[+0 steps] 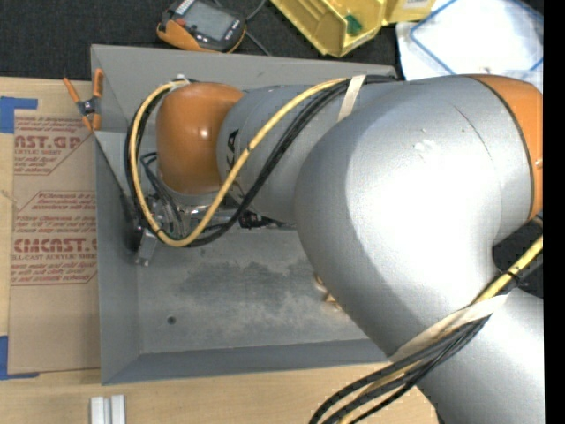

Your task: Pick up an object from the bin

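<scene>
The gripper (146, 244) sits low in the left of the frame, hard against the left wall of the grey metal bin (115, 325), with little room that side and bare, scuffed floor open toward the lower edge. I cannot tell whether it is open or closed. The smooth grey arm (397, 193) and its glossy orange cover (190, 140) overhang the middle. A small tan-pink thing (326, 291) peeks out beside the arm, centre right; its long axis is hidden.
</scene>
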Controlling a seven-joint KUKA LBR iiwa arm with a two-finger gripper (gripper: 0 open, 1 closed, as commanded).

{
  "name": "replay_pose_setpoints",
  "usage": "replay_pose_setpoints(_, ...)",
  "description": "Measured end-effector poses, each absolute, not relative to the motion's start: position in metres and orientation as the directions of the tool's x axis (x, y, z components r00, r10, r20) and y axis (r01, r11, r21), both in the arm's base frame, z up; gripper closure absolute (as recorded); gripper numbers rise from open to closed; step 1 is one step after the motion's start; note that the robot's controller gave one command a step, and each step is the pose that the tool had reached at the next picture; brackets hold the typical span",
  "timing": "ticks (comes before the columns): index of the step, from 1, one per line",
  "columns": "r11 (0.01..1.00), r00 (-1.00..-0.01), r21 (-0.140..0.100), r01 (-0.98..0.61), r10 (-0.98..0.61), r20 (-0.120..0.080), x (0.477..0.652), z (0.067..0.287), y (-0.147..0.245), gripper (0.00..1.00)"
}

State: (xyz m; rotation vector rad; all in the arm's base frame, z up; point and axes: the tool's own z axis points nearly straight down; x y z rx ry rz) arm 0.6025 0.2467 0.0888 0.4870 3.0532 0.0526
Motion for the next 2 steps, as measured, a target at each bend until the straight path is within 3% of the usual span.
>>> replay_pose_setpoints(1,0.950,-0.950,0.025,0.310,0.311,-0.022,0.592,0.099,0.246,1.00)
replay_pose_setpoints(2,0.950,-0.950,0.029,0.310,0.310,-0.027,0.594,0.111,0.246,1.00)
